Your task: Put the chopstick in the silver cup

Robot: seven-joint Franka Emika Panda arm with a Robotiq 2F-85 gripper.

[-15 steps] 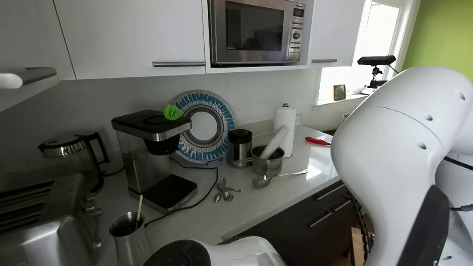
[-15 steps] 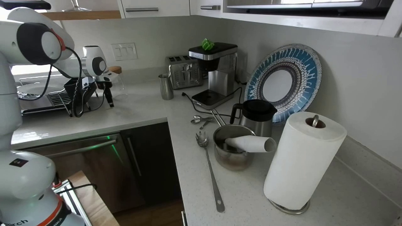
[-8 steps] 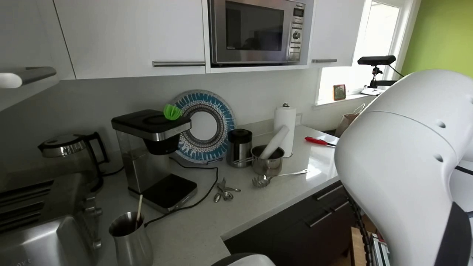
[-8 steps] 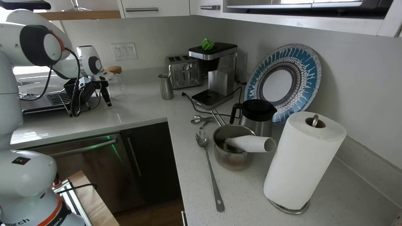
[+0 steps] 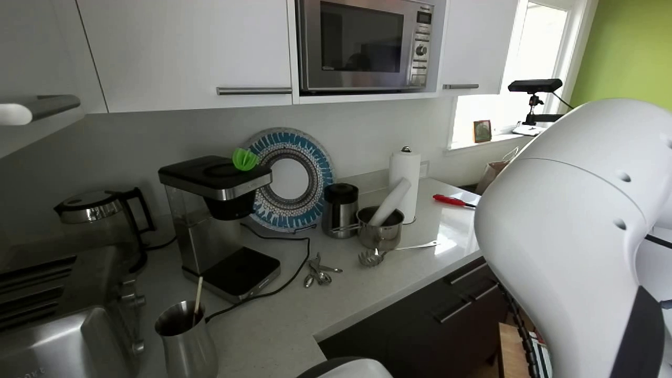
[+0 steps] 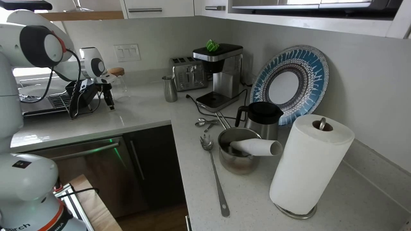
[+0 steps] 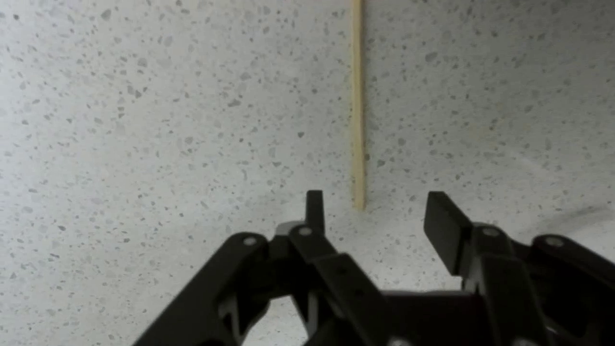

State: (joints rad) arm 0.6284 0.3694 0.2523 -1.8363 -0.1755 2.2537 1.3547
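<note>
gripper [image 7: 374,206]: jaws spread. chopstick [image 7: 358,110]: lying on counter [image 7: 144,168], one end showing between the fingertips [image 7: 447,230] in wrist view. cup [image 5: 190,349]: upright, another stick [image 5: 198,295] leaning inside. arm base [image 6: 29,189]: lettering [image 6: 20,227] ending "rch".

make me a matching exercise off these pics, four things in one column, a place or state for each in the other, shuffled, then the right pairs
1. pincer
2. chopstick in the wrist view
3. silver cup
4. green item

A. on top of the coffee maker
B. has a thin stick in it
C. open
D. lying on the speckled counter

Pairs: 1-C, 2-D, 3-B, 4-A
</note>
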